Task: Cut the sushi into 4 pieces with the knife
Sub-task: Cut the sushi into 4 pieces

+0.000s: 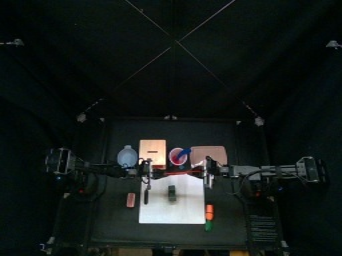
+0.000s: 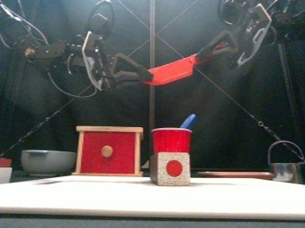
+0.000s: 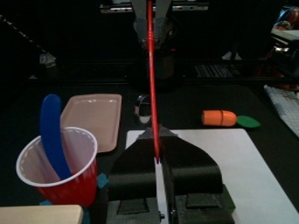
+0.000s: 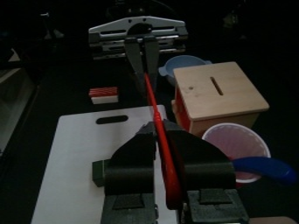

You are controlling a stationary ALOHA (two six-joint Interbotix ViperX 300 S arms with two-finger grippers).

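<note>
- Since both arms meet over the middle of the table [image 1: 118,222], neither one is really nearer. The left fingers [image 3: 138,162] and right fingers [image 4: 135,157] are each pinched shut on an end of the red knife [image 2: 174,69]. It hangs high up, running left-right and sloping down toward the left arm.
- The sushi roll [image 2: 174,167] sits on the white cutting board [image 2: 152,203], near the board's middle, well in front of the red cup [image 2: 172,141] with the blue knife [image 2: 187,121] in it.
- Key bit imo: the roll is below and in front of the red knife and well apart from it, so it's a move down and toward the table's front edge, not a sideways reach.
- The roll shows its round red end to the table's front edge, so I'd guess its long axis runs front-to-back, crossing the blade line. Handy for slicing, though one arm probably has to let go first.
</note>
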